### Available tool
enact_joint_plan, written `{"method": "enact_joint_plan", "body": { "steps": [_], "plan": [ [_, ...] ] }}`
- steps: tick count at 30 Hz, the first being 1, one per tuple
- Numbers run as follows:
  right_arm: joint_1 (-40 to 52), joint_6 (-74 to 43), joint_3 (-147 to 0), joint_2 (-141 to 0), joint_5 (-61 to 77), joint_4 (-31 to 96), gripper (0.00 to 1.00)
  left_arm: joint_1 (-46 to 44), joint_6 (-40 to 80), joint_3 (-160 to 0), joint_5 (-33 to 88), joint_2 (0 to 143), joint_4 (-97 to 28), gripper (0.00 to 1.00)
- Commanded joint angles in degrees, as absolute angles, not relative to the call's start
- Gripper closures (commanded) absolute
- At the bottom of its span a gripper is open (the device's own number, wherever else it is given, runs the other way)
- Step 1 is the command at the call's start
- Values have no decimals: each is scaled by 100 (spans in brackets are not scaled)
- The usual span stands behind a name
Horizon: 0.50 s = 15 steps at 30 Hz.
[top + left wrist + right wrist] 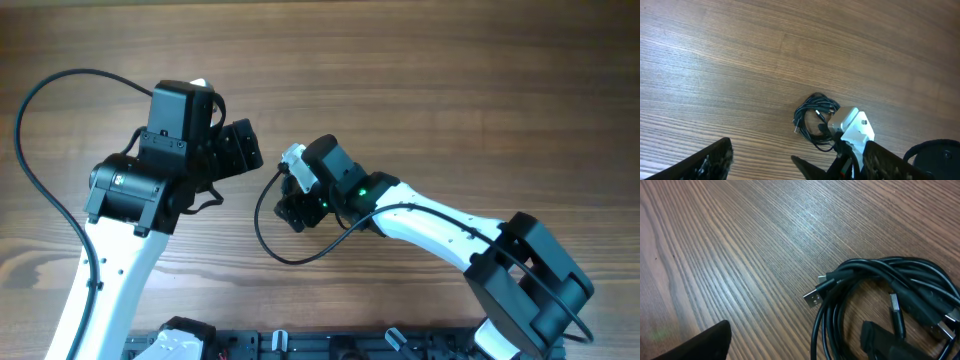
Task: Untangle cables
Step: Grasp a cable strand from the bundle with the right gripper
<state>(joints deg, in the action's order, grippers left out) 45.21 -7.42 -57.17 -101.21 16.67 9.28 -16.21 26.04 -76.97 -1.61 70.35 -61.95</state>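
The cable bundle (875, 269) lies mid-scene on the wooden table (420, 80), just right of my left gripper (761, 152), whose fingers hang spread and empty. The right gripper (796, 327) is parted too, with one finger above the loops (nothing pinched). I judge the cord light, floppy and slick-jacketed. The free USB plug (813, 299) sticking out of the coil looks like the firmest hold.

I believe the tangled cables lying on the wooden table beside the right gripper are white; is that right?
Not quite: the cables are black, not white, as the right wrist view shows. They do lie tangled on the wooden table beside the right gripper.
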Motion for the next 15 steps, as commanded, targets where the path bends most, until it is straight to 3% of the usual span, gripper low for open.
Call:
{"method": "enact_joint_plan", "body": {
  "steps": [1,10,12,15],
  "plan": [
    [4541,-773,-5734,-10224,1293,1070,27,-1590,2620,-7769,-91,7052,-6189,14],
    [4541,-773,-5439,-10265,598,1568,29,-1590,2620,-7769,-89,7052,-6219,14],
    [4541,-862,-5439,-10265,598,1566,43,-1590,2620,-7769,-89,7052,-6241,13],
    [4541,-1068,-5441,-10265,620,1570,84,-1590,2620,-7769,-89,7052,-6263,13]
  ]
}}
